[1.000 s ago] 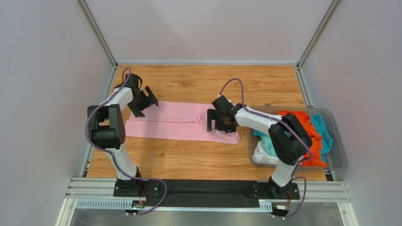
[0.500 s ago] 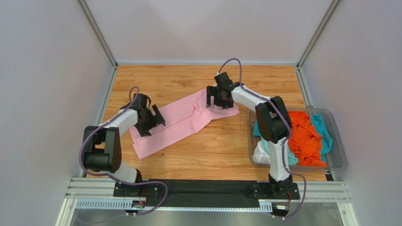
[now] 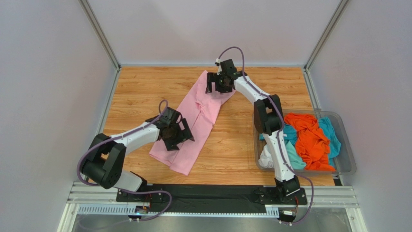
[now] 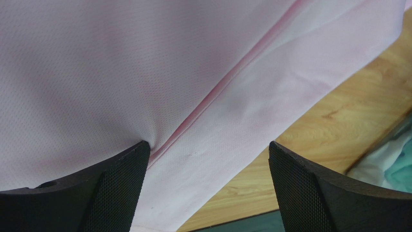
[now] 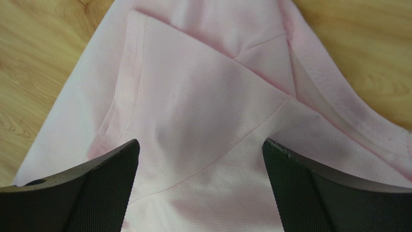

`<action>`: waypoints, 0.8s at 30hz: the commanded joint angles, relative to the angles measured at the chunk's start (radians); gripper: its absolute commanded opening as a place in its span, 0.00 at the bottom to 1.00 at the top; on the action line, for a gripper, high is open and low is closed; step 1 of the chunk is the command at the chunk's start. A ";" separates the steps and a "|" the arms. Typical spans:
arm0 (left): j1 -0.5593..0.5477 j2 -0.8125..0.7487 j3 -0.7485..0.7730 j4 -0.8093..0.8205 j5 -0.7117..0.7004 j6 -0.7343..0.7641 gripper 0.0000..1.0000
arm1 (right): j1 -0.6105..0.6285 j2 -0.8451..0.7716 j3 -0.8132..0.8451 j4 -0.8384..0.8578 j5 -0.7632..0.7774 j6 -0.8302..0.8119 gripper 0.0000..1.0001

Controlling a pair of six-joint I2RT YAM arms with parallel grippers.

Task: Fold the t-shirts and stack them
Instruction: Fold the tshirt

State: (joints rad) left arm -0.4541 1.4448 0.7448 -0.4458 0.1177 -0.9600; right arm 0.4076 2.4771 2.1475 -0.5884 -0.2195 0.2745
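**Diagonally laid pink t-shirt beneath two open grippers**

Nearest the arm bases, the lower end of the pink t-shirt (image 3: 203,108) lies flat on the wooden desk (image 3: 145,92). It is folded into a long narrow strip that slants from front-centre toward the back edge. The left gripper (image 3: 180,141) sits over the strip's near half. In the left wrist view its fingers (image 4: 121,183) stand spread wide apart, gripping nothing, with pink mesh cloth and a raised seam between them.

To the right, at mid depth, a clear plastic bin (image 3: 345,164) rests on the desk, apart from the strip. It holds a crumpled orange t-shirt (image 3: 309,137) on top, teal t-shirts (image 3: 331,133) beside and under it, and a white t-shirt (image 3: 267,157) at the near left corner.

Farthest back, the right gripper (image 3: 217,89) is over the strip's far end, near the desk's back edge. The right wrist view shows its fingers (image 5: 106,179) likewise spread apart and empty, with sleeve seams and folds between them. Whether either gripper's fingertips press on the cloth cannot be told.
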 commanded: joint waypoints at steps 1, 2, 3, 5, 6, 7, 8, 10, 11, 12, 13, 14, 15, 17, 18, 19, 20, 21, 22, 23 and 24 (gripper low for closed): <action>-0.110 0.022 -0.041 -0.005 0.010 -0.138 1.00 | -0.012 0.104 0.128 -0.050 -0.053 -0.054 1.00; -0.132 0.014 -0.038 -0.005 0.005 -0.154 1.00 | -0.018 0.143 0.156 -0.048 -0.085 -0.060 1.00; -0.173 0.006 -0.038 -0.005 -0.013 -0.172 1.00 | -0.021 0.155 0.187 -0.042 -0.099 -0.061 1.00; -0.213 -0.015 -0.032 -0.007 -0.048 -0.213 1.00 | -0.033 0.187 0.250 -0.019 -0.139 -0.054 1.00; -0.237 -0.020 -0.027 -0.005 -0.070 -0.224 1.00 | -0.039 0.190 0.265 0.011 -0.162 -0.051 1.00; -0.245 -0.023 -0.022 -0.002 -0.078 -0.230 1.00 | -0.047 0.192 0.273 0.030 -0.178 -0.026 1.00; -0.250 -0.023 -0.006 -0.004 -0.081 -0.230 1.00 | -0.050 0.187 0.285 0.047 -0.194 -0.020 1.00; -0.262 -0.027 0.017 -0.020 -0.082 -0.217 1.00 | -0.052 0.160 0.299 0.065 -0.210 -0.021 1.00; -0.267 -0.034 0.043 -0.034 -0.095 -0.212 1.00 | -0.050 0.143 0.302 0.062 -0.219 -0.023 1.00; -0.274 -0.043 0.056 -0.063 -0.102 -0.192 1.00 | -0.052 0.102 0.296 0.056 -0.227 -0.024 1.00; -0.279 -0.072 0.070 -0.088 -0.114 -0.186 1.00 | -0.050 0.070 0.289 0.052 -0.231 -0.026 1.00; -0.282 -0.093 0.097 -0.111 -0.147 -0.175 1.00 | -0.050 0.042 0.276 0.045 -0.233 -0.032 1.00; -0.284 -0.116 0.106 -0.161 -0.160 -0.152 1.00 | -0.047 -0.028 0.235 0.032 -0.238 -0.043 1.00; -0.284 -0.199 0.117 -0.232 -0.216 -0.125 1.00 | -0.033 -0.099 0.154 0.001 -0.209 -0.084 1.00; -0.284 -0.230 0.117 -0.264 -0.237 -0.117 1.00 | -0.029 -0.142 0.125 -0.011 -0.189 -0.098 1.00; -0.285 -0.283 0.117 -0.309 -0.268 -0.118 1.00 | -0.012 -0.217 0.083 -0.028 -0.126 -0.106 1.00; -0.285 -0.309 0.111 -0.350 -0.330 -0.121 1.00 | -0.001 -0.265 0.037 -0.042 -0.097 -0.107 1.00; -0.284 -0.336 0.104 -0.432 -0.363 -0.134 1.00 | 0.010 -0.309 -0.086 -0.044 -0.084 -0.116 1.00; -0.285 -0.378 0.091 -0.474 -0.395 -0.157 1.00 | 0.035 -0.404 -0.153 -0.042 -0.039 -0.120 1.00; -0.282 -0.398 0.059 -0.529 -0.432 -0.186 1.00 | 0.052 -0.450 -0.216 -0.034 0.000 -0.107 1.00; -0.281 -0.417 0.039 -0.547 -0.440 -0.197 1.00 | 0.074 -0.492 -0.292 -0.028 0.037 -0.103 1.00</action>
State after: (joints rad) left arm -0.7334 1.0752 0.8291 -0.7727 -0.1867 -1.1179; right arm 0.4107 2.1593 1.9884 -0.6159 -0.3027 0.1959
